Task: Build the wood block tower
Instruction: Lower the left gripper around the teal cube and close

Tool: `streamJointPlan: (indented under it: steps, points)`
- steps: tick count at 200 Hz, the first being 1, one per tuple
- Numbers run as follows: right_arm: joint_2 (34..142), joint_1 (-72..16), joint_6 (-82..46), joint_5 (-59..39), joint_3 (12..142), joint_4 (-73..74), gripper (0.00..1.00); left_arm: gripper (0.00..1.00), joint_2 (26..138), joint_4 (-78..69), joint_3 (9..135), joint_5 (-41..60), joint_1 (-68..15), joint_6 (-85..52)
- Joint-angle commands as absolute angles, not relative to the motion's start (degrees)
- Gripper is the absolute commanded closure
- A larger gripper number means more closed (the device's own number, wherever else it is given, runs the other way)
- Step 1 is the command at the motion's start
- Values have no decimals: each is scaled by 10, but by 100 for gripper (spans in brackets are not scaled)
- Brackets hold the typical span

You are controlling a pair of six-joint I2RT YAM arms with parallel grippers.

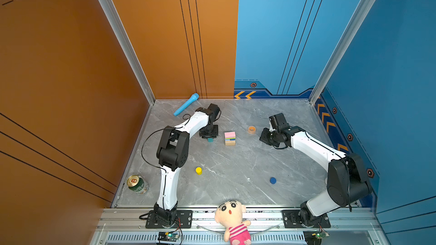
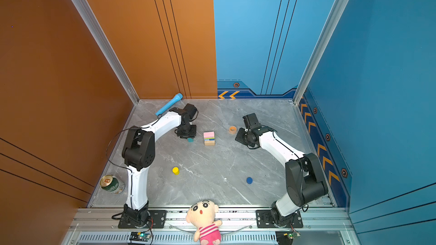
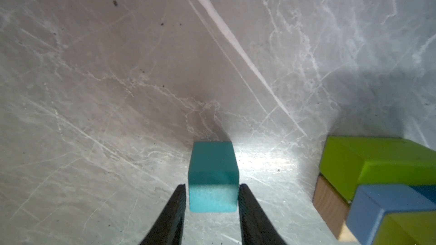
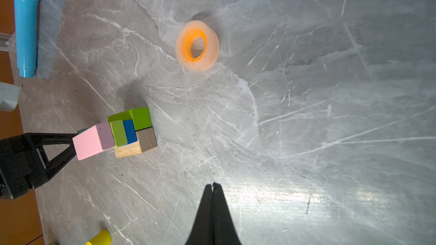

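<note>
Left fingers (image 3: 175,208) stood spread astride the teal cube (image 3: 212,177), narrow gaps showing at both faces. The cube sat on the tabletop (image 3: 118,90) just left of the wood block tower (image 1: 230,138). Recommended: centre, close squarely, lift vertically. Left arm was extended far, wrist pointing down. Right fingers (image 4: 205,213) were pressed together, idle right of the tower.

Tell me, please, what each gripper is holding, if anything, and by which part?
Nothing seems held yet. The left gripper straddles the teal cube, a finger beside each side face with slim gaps. The right gripper is shut, empty.
</note>
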State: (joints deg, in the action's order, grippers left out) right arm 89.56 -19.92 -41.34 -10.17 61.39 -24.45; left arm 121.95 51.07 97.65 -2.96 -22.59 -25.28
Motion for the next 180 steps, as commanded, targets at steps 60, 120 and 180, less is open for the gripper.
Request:
streamJointPlan:
  steps: [60,120,180]
  points:
    - [883,-196,-406,-91,608,-245,99,59,1239,524,989,-27,-230,-253]
    - [883,-197,-407,-92,607,-243,99,77,1244,524,985,-21,-230,-250]
    - [880,-196,-407,-93,609,-245,99,86,1201,546,997,-21,-230,-216]
